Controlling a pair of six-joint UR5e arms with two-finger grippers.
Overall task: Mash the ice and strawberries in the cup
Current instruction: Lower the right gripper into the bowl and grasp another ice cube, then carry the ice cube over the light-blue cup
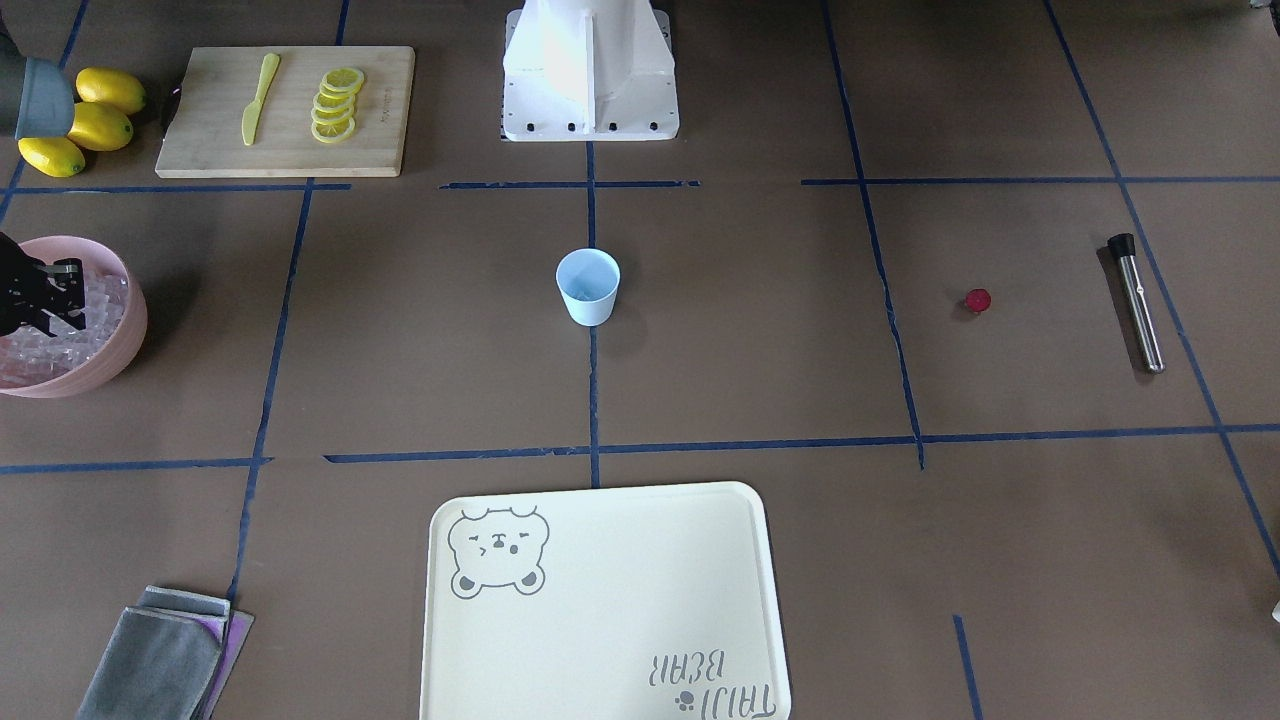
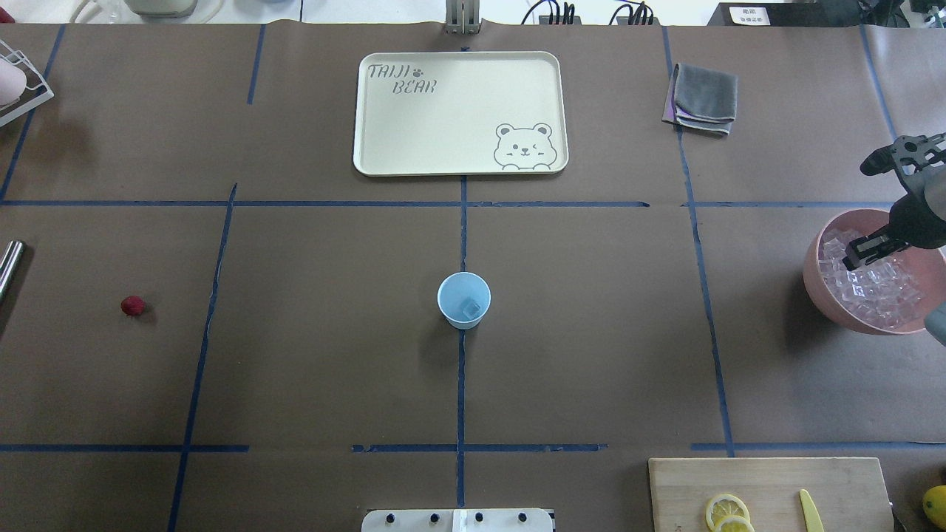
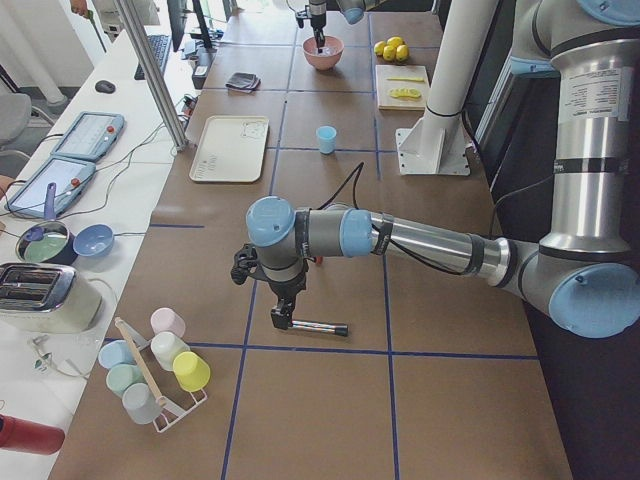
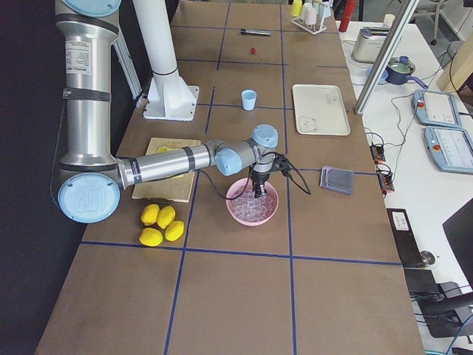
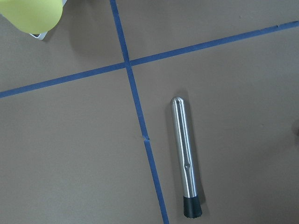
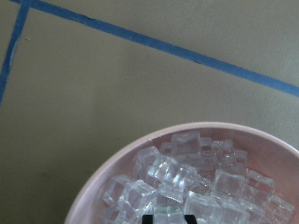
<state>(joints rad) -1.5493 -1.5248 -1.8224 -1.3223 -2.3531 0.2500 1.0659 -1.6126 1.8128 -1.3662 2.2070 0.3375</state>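
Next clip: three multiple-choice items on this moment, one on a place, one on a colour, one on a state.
1. Where is the strawberry? A in the cup; B on the bare table between the cup and the muddler; C in the bowl.
2. What colour is the bowl holding the ice? A pink; B green; C white.
3. How is the muddler? A standing in the cup; B propped on the bowl; C lying flat on the table.
Answers: 1 B, it sits alone on the brown surface; 2 A, its wall is pink; 3 C, the left wrist view shows it flat.
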